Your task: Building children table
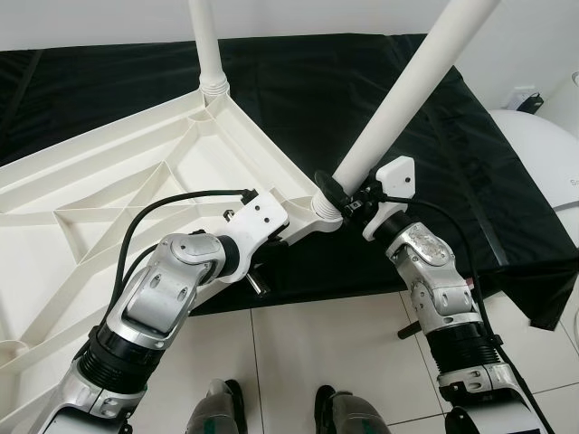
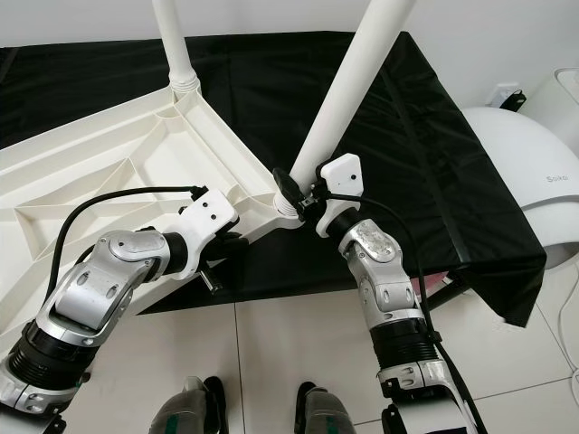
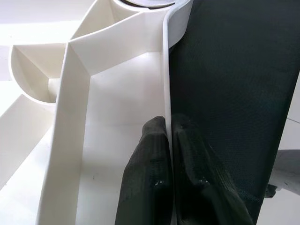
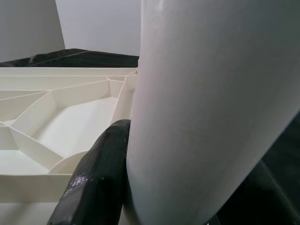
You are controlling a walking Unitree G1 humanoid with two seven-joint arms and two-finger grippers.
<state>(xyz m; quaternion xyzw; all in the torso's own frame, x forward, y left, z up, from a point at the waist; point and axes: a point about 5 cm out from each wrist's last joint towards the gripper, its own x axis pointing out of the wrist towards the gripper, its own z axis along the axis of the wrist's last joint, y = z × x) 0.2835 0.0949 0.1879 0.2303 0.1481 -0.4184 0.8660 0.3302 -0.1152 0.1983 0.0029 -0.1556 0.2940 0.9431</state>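
Observation:
A white plastic tabletop [image 1: 109,181] lies upside down with its ribbed underside up, on a black cloth. One white leg [image 1: 206,45] stands in the far corner socket. A second white leg [image 1: 407,86] leans out of the near corner socket [image 1: 323,210]. My right gripper [image 1: 342,197] is shut on the base of this leaning leg; in the right wrist view a black finger [image 4: 98,178] presses the leg [image 4: 206,103]. My left gripper [image 3: 169,164] is shut on the tabletop's thin side rim [image 3: 165,70], close to the same corner.
The black cloth [image 1: 362,81] covers a low platform that ends near my feet [image 1: 217,411] at a white tiled floor [image 1: 317,353]. A white rounded appliance [image 2: 516,172] stands to the right of the cloth.

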